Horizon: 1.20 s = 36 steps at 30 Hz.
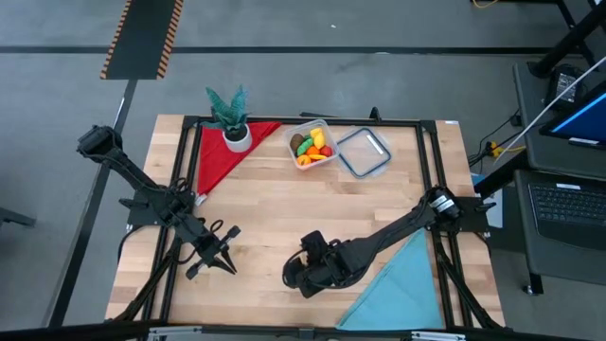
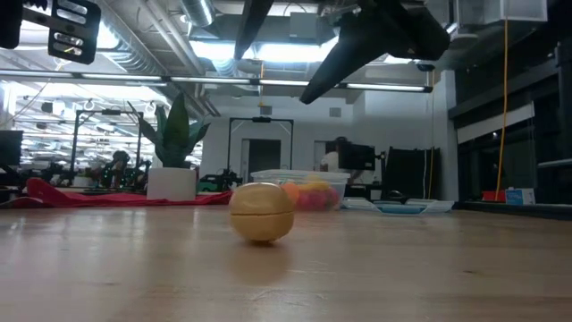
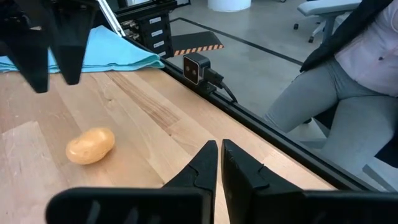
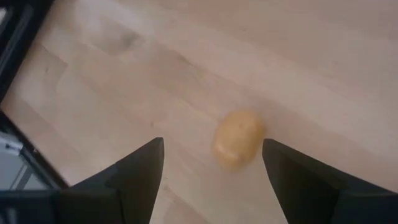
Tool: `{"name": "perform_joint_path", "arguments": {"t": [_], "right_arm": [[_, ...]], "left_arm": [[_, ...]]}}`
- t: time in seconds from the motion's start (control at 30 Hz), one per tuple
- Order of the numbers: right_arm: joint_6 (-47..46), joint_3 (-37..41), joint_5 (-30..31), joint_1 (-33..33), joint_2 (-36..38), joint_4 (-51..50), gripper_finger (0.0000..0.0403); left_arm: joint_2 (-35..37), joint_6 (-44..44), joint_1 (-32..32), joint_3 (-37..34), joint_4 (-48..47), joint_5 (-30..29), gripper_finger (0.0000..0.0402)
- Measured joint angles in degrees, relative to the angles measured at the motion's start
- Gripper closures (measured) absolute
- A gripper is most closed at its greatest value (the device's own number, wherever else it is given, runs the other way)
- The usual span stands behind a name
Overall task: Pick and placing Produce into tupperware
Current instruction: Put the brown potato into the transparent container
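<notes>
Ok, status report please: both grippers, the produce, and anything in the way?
Right gripper open, above the potato. Left gripper shut, idle at the table's left. Container already holds produce. Path looks free.

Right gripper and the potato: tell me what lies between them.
Nothing but bare wood. In the right wrist view, the right gripper hangs open above the potato, which lies on the table between its fingers, untouched.

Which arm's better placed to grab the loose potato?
Right. Its claw is open above the potato, fingers on either side. The left claw is shut and off to one side.
</notes>
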State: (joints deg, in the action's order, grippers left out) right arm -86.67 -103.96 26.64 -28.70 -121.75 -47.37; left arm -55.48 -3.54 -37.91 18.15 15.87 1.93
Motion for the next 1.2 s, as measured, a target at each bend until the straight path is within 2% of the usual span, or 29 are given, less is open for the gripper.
{"name": "perform_joint_path", "arguments": {"t": [0.13, 0.33, 0.57, 1.2], "right_arm": [[-0.2, 0.0, -4.6, 1.1, 0.0, 0.9, 0.0129], [-0.3, 0.0, -6.4, 2.2, -1.7, 4.0, 0.0129], [-1.7, 0.0, -12.8, 3.5, -5.3, 3.3, 0.0129], [-3.7, 0.0, -13.2, 4.2, -7.8, 3.7, 0.0129]], "left_arm": [[0.0, 0.0, 0.0, 0.0, 0.0, 0.0, 0.0394], [0.0, 0.0, 0.0, 0.0, -0.2, 0.0, 0.0401], [0.0, 0.1, 0.0, 0.0, -0.9, 0.0, 0.0386], [0.0, 0.1, 0.0, 0.0, -1.2, 0.0, 0.0341]]}}
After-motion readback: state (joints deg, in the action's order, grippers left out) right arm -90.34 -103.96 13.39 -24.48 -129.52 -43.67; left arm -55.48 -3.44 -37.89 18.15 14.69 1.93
